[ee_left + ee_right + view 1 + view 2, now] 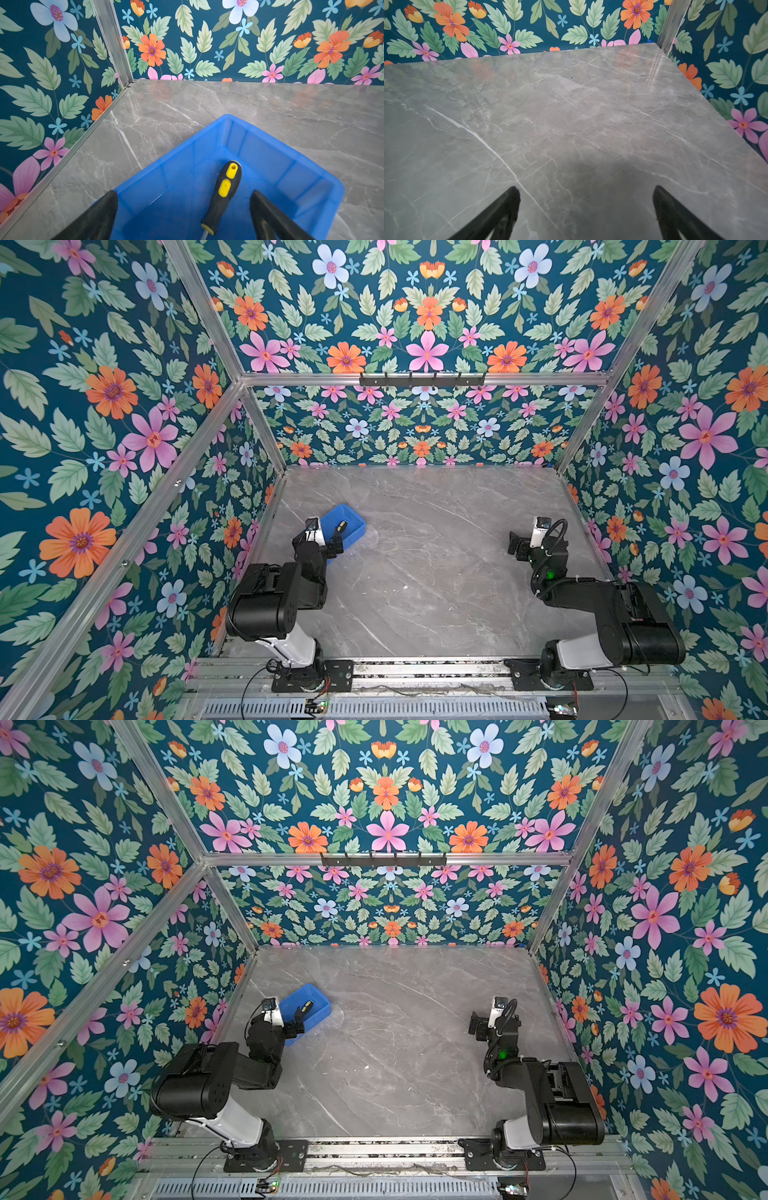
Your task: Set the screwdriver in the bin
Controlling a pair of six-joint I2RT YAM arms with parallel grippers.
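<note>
screwdriver point(223, 193) is lying loose in the bin point(270, 135) with the left gripper point(184, 195) spread wide and empty, so I'd lift straight up to avoid clipping the handle

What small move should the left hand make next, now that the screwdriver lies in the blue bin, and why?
Probably lift the left hand straight up, away from the bin. The screwdriver already lies on the bin floor, and the hand is open, one finger on each side, clear of the handle. A straight lift should not disturb it.
</note>
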